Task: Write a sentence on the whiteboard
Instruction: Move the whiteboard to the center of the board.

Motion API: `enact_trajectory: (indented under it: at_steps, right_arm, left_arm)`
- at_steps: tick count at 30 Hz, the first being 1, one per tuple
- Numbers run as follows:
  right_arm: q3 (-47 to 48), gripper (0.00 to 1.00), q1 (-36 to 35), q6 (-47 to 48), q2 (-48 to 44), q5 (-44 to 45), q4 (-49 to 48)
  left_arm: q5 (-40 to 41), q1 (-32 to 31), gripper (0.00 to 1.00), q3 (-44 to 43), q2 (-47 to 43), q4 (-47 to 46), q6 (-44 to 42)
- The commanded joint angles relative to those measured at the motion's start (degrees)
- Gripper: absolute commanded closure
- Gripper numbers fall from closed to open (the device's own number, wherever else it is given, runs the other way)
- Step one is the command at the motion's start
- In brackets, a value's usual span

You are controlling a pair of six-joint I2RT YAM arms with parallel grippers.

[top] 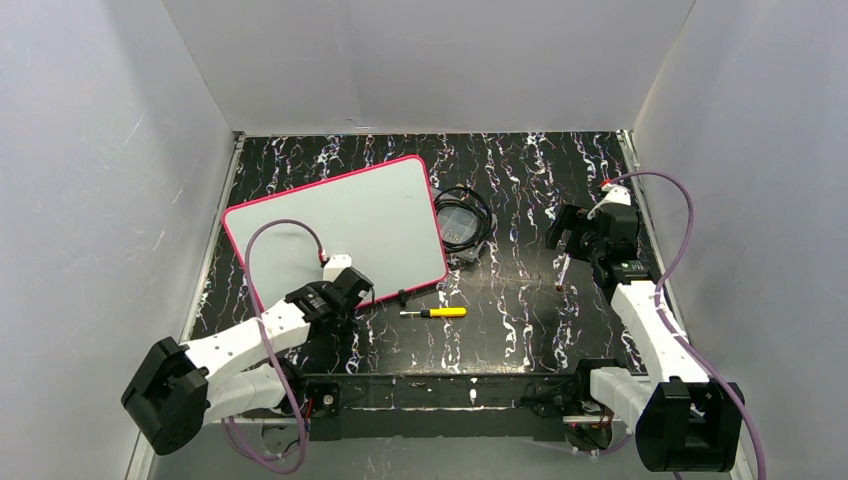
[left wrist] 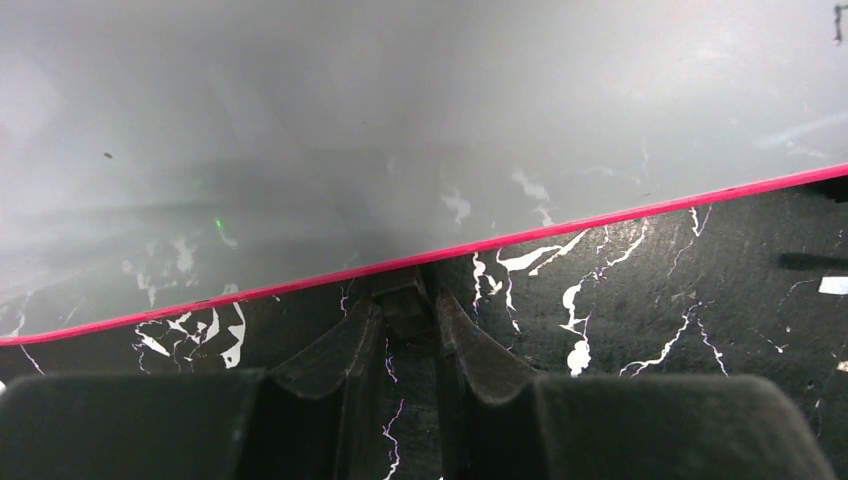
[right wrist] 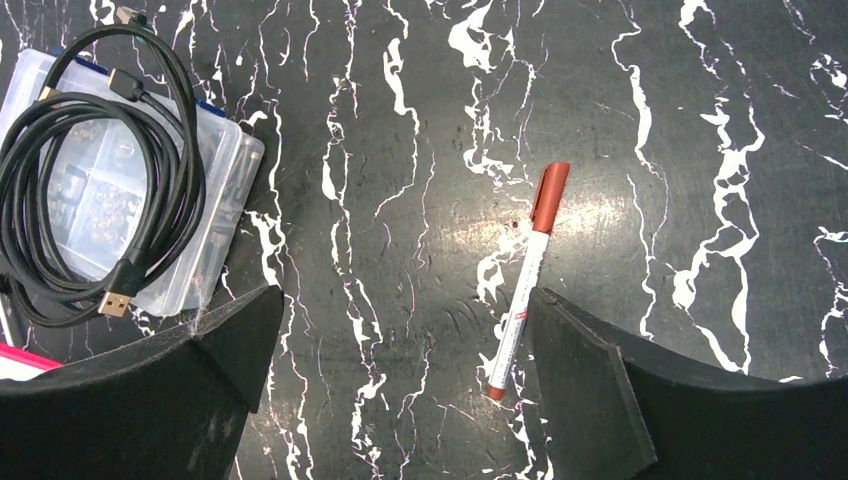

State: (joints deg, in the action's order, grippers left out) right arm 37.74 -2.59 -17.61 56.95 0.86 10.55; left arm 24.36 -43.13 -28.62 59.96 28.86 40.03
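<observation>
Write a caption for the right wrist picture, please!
Open right gripper above a red-capped marker on the black marbled table, coiled black cable on a clear box nearby.

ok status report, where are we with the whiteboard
left hand nearly shut at whiteboard near rim, grip unconfirmed. right hand open over capped marker. board blank, nothing written yet. yellow screwdriver beside its near edge, off the board.

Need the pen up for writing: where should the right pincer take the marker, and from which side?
Take the marker on its white barrel, midway, straight down from above: it lies flat on the table, both sides free. The open right pincer hangs above it.
</observation>
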Motion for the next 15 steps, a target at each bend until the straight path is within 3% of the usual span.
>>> enact_trajectory:
  at_steps: [1, 15]
  right_arm:
    - [2.8, 0.0, 0.3, 0.8, 0.4, -1.9, -0.4]
    - [2.9, 0.0, 0.3, 0.1, 0.7, -1.1, 1.1]
  left_arm:
    - [-3.5, -2.1, 1.0, -2.9, 4.4, -7.8, -2.0]
    - [-0.8, -9.0, 1.0, -11.5, 15.1, -10.0, 0.0]
